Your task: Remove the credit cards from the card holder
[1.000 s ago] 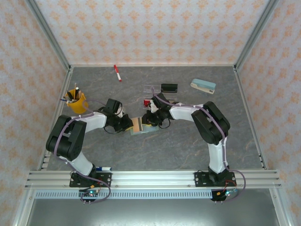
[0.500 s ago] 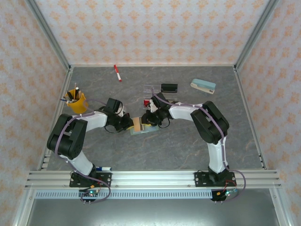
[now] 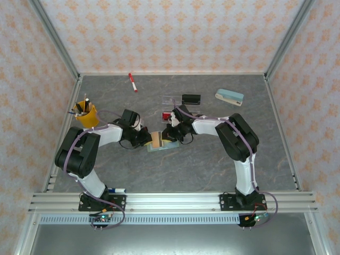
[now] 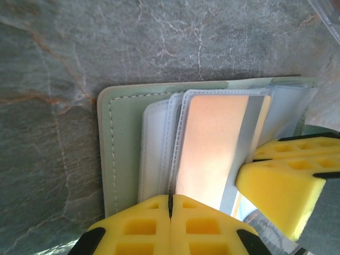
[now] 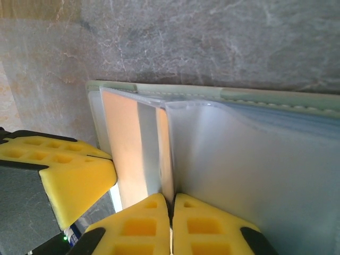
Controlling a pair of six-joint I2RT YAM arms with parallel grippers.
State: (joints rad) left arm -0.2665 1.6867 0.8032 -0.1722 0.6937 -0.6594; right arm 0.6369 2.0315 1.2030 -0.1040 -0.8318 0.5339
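Okay, pulling step: my left gripper [image 4: 170,204] and right gripper [image 5: 171,210] are both pinched shut at the sleeves [image 5: 255,159] of the open card holder [image 4: 119,159], centre of the overhead view, catching what I can't tell, so next I must grip the tan-gold card [image 4: 212,143] by its edge and slide it out.

Lab booth: aluminium frame [image 3: 57,38], wallpapered walls [image 3: 170,32]

Card holder [image 4: 119,143]: matt, pale green leather-look cover with stitched edge, holding glossy clear plastic sleeves [image 5: 255,159]. Tan-gold card [image 4: 212,143]: smooth plastic with a satin sheen. Table [image 4: 64,53]: matt, veined, stone-patterned grey surface.
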